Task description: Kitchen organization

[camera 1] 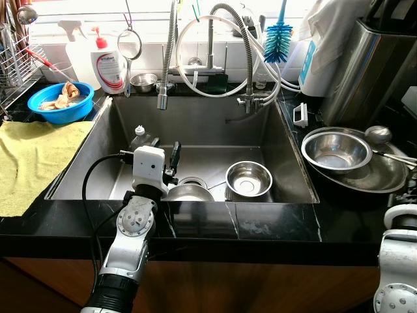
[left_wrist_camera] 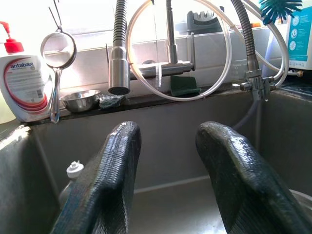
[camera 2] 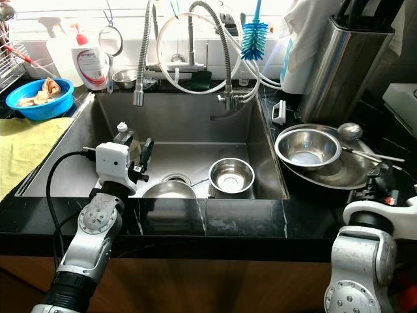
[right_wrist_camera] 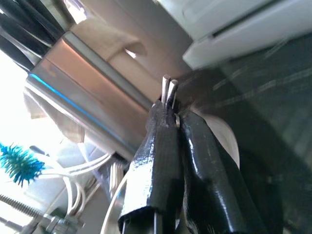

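Note:
My left gripper (camera 1: 173,158) is held level above the steel sink (camera 1: 287,156), open, with nothing between its fingers (left_wrist_camera: 112,175). Just below it lies a steel bowl (camera 1: 189,193), and a second steel bowl (camera 1: 248,178) sits to its right on the sink floor. A small bottle (camera 1: 140,137) lies by the sink's left wall. On the right counter a steel bowl (camera 1: 335,150) rests inside a wider steel dish (camera 1: 384,176), with a ladle (camera 1: 378,134) behind it. My right gripper (right_wrist_camera: 173,117) is beside that dish, shut on two thin flat metal utensil handles (right_wrist_camera: 168,87).
A yellow cloth (camera 1: 32,156) and a blue bowl of scraps (camera 1: 62,103) lie left of the sink, by a dish rack (camera 1: 13,59). Soap bottle (camera 1: 111,65), strainer (camera 1: 129,44), small bowl (camera 1: 143,81), hose taps (camera 1: 163,98) and blue brush (camera 1: 279,39) line the back. A steel knife block (camera 1: 371,65) stands right.

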